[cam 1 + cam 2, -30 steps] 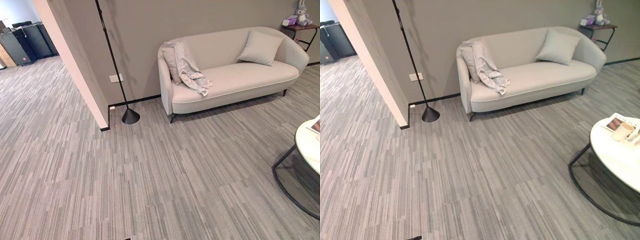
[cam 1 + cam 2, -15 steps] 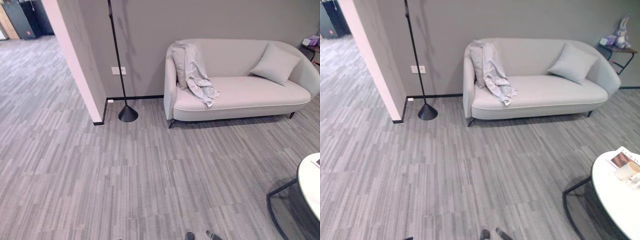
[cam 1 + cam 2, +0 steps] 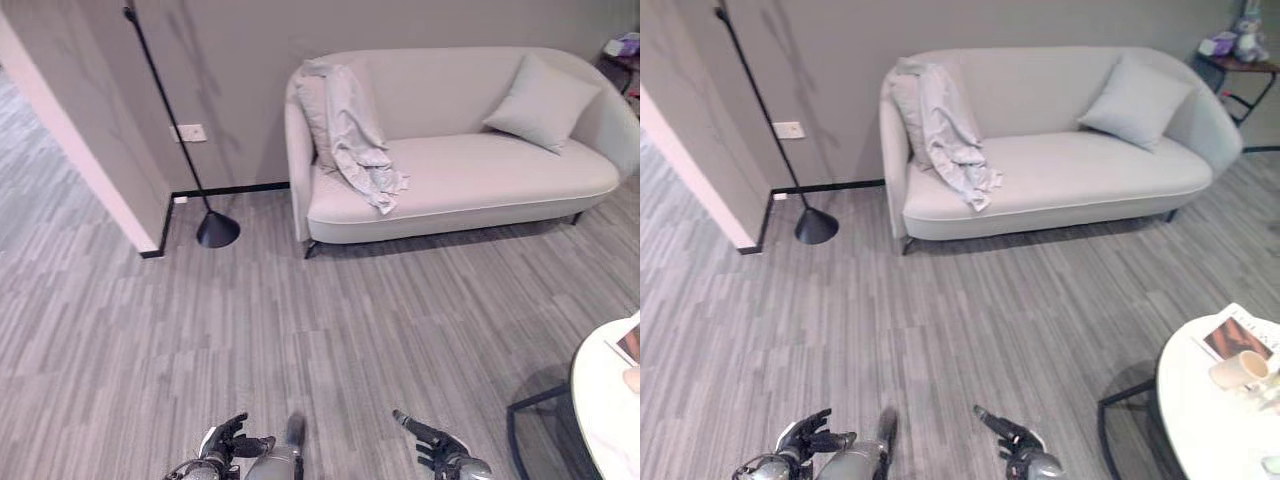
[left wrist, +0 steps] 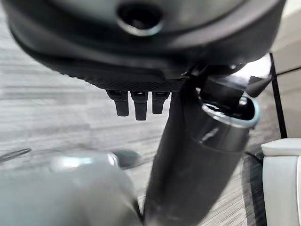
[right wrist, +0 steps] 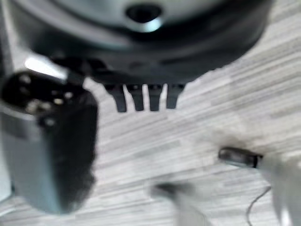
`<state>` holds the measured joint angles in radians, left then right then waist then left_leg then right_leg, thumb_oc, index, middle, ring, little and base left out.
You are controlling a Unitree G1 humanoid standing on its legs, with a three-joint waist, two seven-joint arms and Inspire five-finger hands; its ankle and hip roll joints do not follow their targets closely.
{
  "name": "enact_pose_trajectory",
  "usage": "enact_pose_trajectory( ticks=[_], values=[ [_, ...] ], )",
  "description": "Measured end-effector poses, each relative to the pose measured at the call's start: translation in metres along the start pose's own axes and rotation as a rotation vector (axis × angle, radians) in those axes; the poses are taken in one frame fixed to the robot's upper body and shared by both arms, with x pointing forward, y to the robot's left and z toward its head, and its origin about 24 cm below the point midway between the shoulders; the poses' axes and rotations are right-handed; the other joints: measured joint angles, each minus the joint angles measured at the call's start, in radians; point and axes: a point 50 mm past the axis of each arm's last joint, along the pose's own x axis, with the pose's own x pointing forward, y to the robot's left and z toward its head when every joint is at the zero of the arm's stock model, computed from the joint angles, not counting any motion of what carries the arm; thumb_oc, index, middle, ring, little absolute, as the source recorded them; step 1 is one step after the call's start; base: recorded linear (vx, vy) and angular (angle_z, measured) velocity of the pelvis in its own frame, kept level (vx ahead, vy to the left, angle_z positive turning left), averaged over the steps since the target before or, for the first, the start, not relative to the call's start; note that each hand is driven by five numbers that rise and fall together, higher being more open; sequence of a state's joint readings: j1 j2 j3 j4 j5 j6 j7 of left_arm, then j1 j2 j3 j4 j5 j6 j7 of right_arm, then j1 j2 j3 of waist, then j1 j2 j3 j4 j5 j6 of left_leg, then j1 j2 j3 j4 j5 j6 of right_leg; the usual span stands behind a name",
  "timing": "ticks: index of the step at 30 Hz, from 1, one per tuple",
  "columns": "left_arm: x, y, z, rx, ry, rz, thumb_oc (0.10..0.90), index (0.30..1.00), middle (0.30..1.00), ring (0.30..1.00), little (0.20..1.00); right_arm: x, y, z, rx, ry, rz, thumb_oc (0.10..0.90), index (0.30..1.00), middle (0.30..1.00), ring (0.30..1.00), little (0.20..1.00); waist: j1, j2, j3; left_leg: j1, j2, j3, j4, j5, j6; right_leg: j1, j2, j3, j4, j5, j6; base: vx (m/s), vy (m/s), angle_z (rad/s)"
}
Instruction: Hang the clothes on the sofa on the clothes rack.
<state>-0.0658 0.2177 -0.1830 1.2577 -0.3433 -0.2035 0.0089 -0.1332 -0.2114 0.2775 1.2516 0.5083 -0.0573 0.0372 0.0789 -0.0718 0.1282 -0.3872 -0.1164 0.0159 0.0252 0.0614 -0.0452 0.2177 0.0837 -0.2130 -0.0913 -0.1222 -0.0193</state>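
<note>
Your garment point(image 3: 355, 135) lies draped over the sofa point(image 3: 480, 170) at its left end, hung over the backrest and a cushion there, with its lower part bunched on the seat and a corner spilling past the front edge. It is well apart from you across the carpet point(image 3: 250, 330).

Both hands hang low, empty. Your left hand point(image 3: 228, 440) has its fingers loosely apart and relaxed; in its wrist view they hang straight, holding nothing. Your right hand point(image 3: 432, 442) has its fingers extended forward and apart, also free.

The black pole point(image 3: 165, 125) on its cone base by the wall, left of the sofa, is likely your rack; its top is cut off, so you cannot see any hooks.

Expect the garment to be light, soft and limp: it will sag and trail, and loose folds can slip through a shallow pinch. Take hold high, where it crests the backrest near the collar or shoulder, so the rest hangs clear of the floor. The bunched part on the seat is a poor place to grab.
</note>
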Motion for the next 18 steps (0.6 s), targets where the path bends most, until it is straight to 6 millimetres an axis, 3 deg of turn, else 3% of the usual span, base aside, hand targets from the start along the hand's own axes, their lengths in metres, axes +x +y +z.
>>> enact_pose_trajectory(
  ticks=[2,3,4,5,6,7,11,13,14,15,16,17,18],
  values=[
    [-0.002,0.006,-0.008,-0.038,0.03,0.033,0.8,0.9,0.9,0.9,0.9,0.0,0.012,-0.008,-0.027,0.022,0.034,0.8,0.9,0.9,0.9,0.9,0.024,-0.011,0.008,0.005,-0.028,0.009,0.02,0.011,0.029,0.05,0.009,0.047,0.0,-0.022,0.028,0.29,-0.012,-0.74],
    [-0.005,0.008,-0.019,-0.049,0.069,0.047,0.8,0.9,0.9,0.9,0.9,-0.001,0.015,-0.013,-0.047,0.034,0.046,0.8,0.9,0.9,0.9,0.9,0.034,0.004,0.003,0.028,-0.022,0.027,0.047,-0.009,0.057,0.08,0.03,0.072,0.0,-0.025,0.032,0.45,0.021,-0.97],
    [-0.015,0.018,-0.049,-0.072,0.177,0.088,0.8,0.9,0.9,0.9,0.9,-0.004,0.023,-0.031,-0.069,0.076,0.067,0.8,0.9,0.9,0.9,0.9,0.032,0.005,-0.014,0.097,0.002,0.046,0.062,0.064,0.173,0.163,0.064,0.104,0.002,-0.039,0.041,0.52,0.047,-0.47],
    [-0.02,0.026,-0.057,-0.092,0.207,0.117,0.8,0.9,0.9,0.9,0.9,-0.008,0.029,-0.046,-0.084,0.115,0.086,0.8,0.9,0.9,0.9,0.9,0.033,-0.049,-0.039,0.131,-0.024,0.042,0.067,0.071,0.177,0.171,0.035,0.106,0.05,-0.041,0.039,0.4,0.045,-0.15],
    [-0.02,0.027,-0.059,-0.093,0.214,0.12,0.8,0.9,0.9,0.9,0.9,-0.008,0.028,-0.047,-0.087,0.118,0.083,0.8,0.9,0.9,0.9,0.9,0.045,-0.048,-0.038,0.146,-0.027,0.026,0.063,0.096,0.183,0.16,0.027,0.106,0.088,-0.075,0.04,0.27,0.042,0.19],
    [-0.02,0.029,-0.057,-0.091,0.214,0.123,0.8,0.9,0.9,0.9,0.9,-0.008,0.029,-0.046,-0.092,0.115,0.084,0.8,0.9,0.9,0.9,0.9,0.051,-0.07,-0.045,0.16,-0.04,0.028,0.058,0.083,0.183,0.152,0.015,0.107,0.09,-0.086,0.044,0.19,0.041,0.03],
    [-0.017,0.029,-0.052,-0.09,0.204,0.122,0.8,0.9,0.9,0.9,0.9,-0.002,0.032,-0.024,-0.138,0.057,0.096,0.8,0.9,0.9,0.9,0.9,0.057,-0.071,-0.053,0.226,-0.067,0.035,0.02,0.046,0.19,0.085,-0.027,0.104,0.131,-0.108,0.021,0.22,0.053,-0.02],
    [-0.013,0.03,-0.039,-0.064,0.148,0.11,0.8,0.9,0.9,0.9,0.9,0.0,0.038,-0.014,-0.184,0.028,0.116,0.8,0.9,0.9,0.9,0.9,0.087,-0.073,-0.066,0.254,-0.055,0.053,0.009,0.034,0.178,0.038,-0.034,0.103,0.245,-0.119,0.068,0.13,0.076,-0.21],
    [-0.011,0.029,-0.032,-0.048,0.129,0.1,0.8,0.9,0.9,0.9,0.9,0.001,0.041,-0.006,-0.198,0.005,0.122,0.8,0.9,0.9,0.9,0.9,0.086,-0.069,-0.063,0.268,-0.047,0.051,-0.002,0.034,0.179,-0.011,-0.033,0.1,0.36,-0.126,0.087,0.06,0.063,-0.13],
    [-0.008,0.026,-0.027,-0.037,0.112,0.09,0.8,0.9,0.9,0.9,0.9,0.002,0.043,0.004,-0.219,-0.026,0.129,0.8,0.9,0.9,0.9,0.9,0.081,-0.046,-0.047,0.294,-0.026,0.043,-0.019,0.036,0.178,-0.105,-0.035,0.077,0.583,-0.11,0.139,0.11,0.044,0.0],
    [-0.007,0.024,-0.024,-0.024,0.107,0.081,0.8,0.9,0.9,0.9,0.9,0.002,0.046,0.015,-0.246,-0.067,0.141,0.8,0.9,0.9,0.9,0.9,0.066,-0.019,-0.029,0.316,-0.007,0.03,-0.033,0.041,0.175,-0.223,-0.05,0.046,0.822,-0.019,0.242,0.15,0.023,0.25],
    [-0.008,0.025,-0.025,-0.004,0.113,0.078,0.8,0.9,0.9,0.9,0.9,0.001,0.05,0.019,-0.258,-0.096,0.158,0.8,0.9,0.9,0.9,0.9,0.042,-0.002,-0.02,0.329,0.003,0.012,-0.051,0.025,0.164,-0.302,-0.074,0.026,0.93,-0.015,0.273,0.22,0.02,0.39],
    [-0.007,0.025,-0.024,-0.01,0.108,0.08,0.8,0.9,0.9,0.9,0.9,0.001,0.052,0.017,-0.27,-0.097,0.165,0.8,0.9,0.9,0.9,0.9,0.042,-0.004,-0.02,0.349,0.007,0.018,-0.058,-0.001,0.156,-0.331,-0.094,0.033,0.919,-0.018,0.276,0.23,-0.008,0.41]
  ],
)
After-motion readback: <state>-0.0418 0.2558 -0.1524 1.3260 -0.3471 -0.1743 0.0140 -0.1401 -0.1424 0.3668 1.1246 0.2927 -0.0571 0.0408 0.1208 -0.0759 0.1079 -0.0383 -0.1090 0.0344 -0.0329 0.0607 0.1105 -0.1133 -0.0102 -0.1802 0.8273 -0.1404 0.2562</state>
